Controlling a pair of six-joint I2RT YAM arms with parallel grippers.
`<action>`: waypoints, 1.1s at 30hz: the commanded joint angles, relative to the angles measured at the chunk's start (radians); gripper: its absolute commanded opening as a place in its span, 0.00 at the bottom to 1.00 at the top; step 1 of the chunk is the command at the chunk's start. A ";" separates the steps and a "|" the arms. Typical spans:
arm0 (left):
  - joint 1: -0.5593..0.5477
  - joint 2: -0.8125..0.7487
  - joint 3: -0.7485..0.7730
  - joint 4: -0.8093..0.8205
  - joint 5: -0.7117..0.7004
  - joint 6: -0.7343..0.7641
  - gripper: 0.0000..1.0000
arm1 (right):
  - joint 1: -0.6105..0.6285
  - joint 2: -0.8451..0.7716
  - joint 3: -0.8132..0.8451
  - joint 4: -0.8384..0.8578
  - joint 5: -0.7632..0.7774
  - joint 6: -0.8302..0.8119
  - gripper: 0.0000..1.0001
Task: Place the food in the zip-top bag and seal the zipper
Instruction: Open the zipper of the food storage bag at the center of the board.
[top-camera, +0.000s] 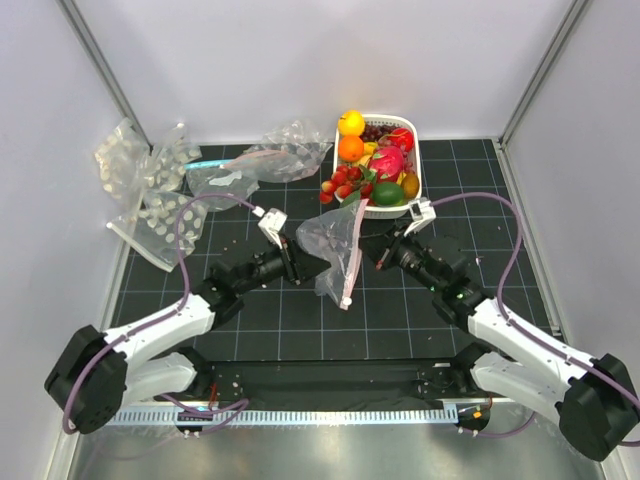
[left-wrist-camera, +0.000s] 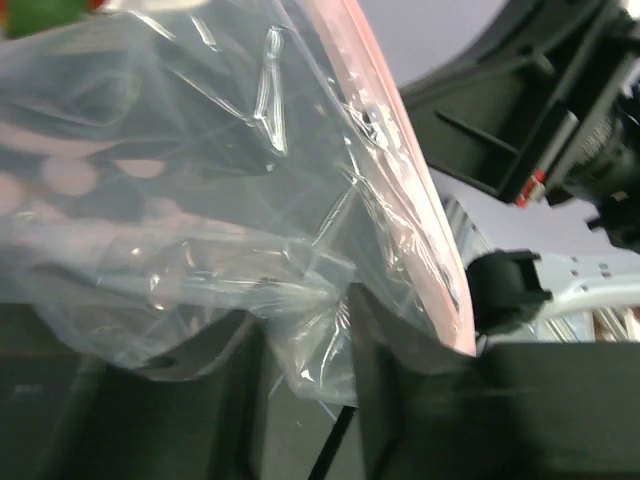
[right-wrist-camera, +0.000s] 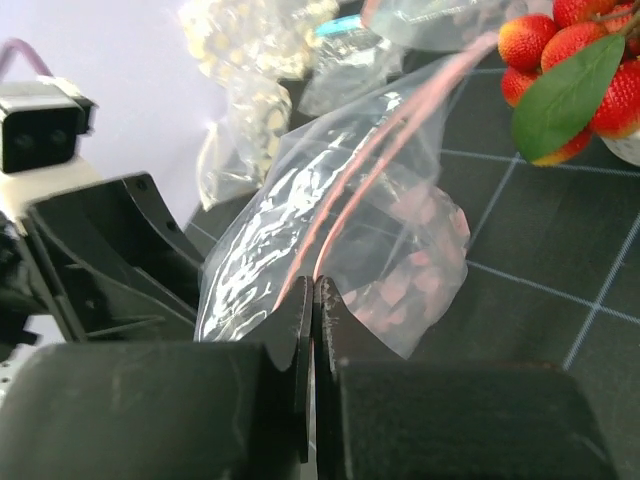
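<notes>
Right gripper (right-wrist-camera: 312, 288) clamped on the zipper (right-wrist-camera: 332, 212) — bag (top-camera: 335, 238) at centre of the top view. Left gripper (left-wrist-camera: 300, 335) parted, bag film between. Lychees (top-camera: 340, 185) in the basket (top-camera: 417, 165), upper centre.

Clear zip-top bag (top-camera: 330, 240) hangs crumpled, its pink zipper (top-camera: 351, 268) running down; food (top-camera: 388, 162) heaped in basket (top-camera: 385, 211).

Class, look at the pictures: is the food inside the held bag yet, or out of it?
Out. The lychees and dragon fruit rest at the white basket, apart from the bag.
</notes>
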 joint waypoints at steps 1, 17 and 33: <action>-0.006 -0.083 0.058 -0.161 -0.176 0.066 0.41 | 0.051 0.024 0.096 -0.108 0.107 -0.085 0.01; -0.181 -0.238 0.139 -0.508 -0.786 0.180 0.51 | 0.384 0.109 0.225 -0.283 0.622 -0.306 0.01; -0.185 -0.358 0.085 -0.479 -0.810 0.198 0.61 | 0.394 0.113 0.224 -0.280 0.644 -0.311 0.01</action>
